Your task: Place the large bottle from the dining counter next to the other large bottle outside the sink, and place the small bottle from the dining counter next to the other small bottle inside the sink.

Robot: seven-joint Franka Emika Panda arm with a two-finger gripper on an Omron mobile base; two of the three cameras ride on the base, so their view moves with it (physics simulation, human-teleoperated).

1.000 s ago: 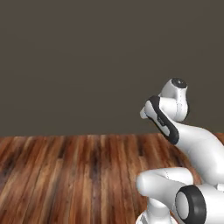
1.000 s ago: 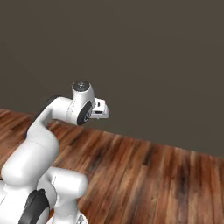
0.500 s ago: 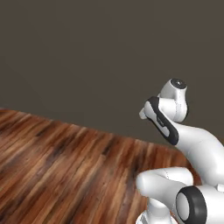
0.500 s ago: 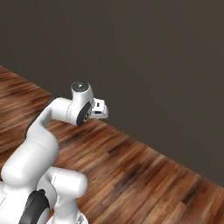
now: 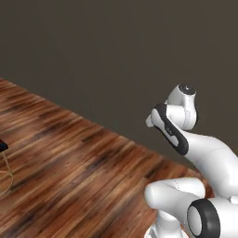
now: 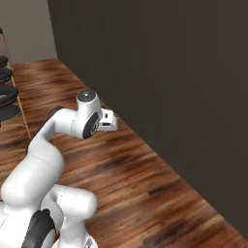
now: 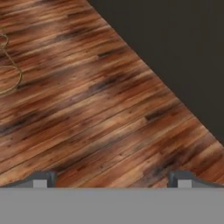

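Trouble here is mostly about navigation, not grasping. The white robot arm with dark joints (image 6: 53,140) is folded up over the base, and the views take in a reddish-brown wooden plank floor (image 5: 69,176) running along a flat dark grey wall (image 6: 169,82). The gripper (image 7: 111,178) has its two small dark fingertips (image 7: 41,179) spread about as wide as they go, with nothing between them, just floor planks below. None of the bottles, the sink or the dining desk top can be picked out from these angles, so where the task's things sit relative to the gripper honestly can't be told; best guess is the dining desk lies off toward the row of black round stool seats (image 6: 6,97) at the far left of the right base view. A bit of thin gold stool leg (image 5: 6,169) pokes in at the left edge of the left base view, and a curved gold leg ring (image 7: 11,65) shows near the left edge of the hand view. So the risks: the base could clip one of those stools if it heads that way too tightly, or brush the wall, which runs close beside the arm. Also, with no bottle in sight, the robot could pull up at the wrong spot along the desk and reach blind.
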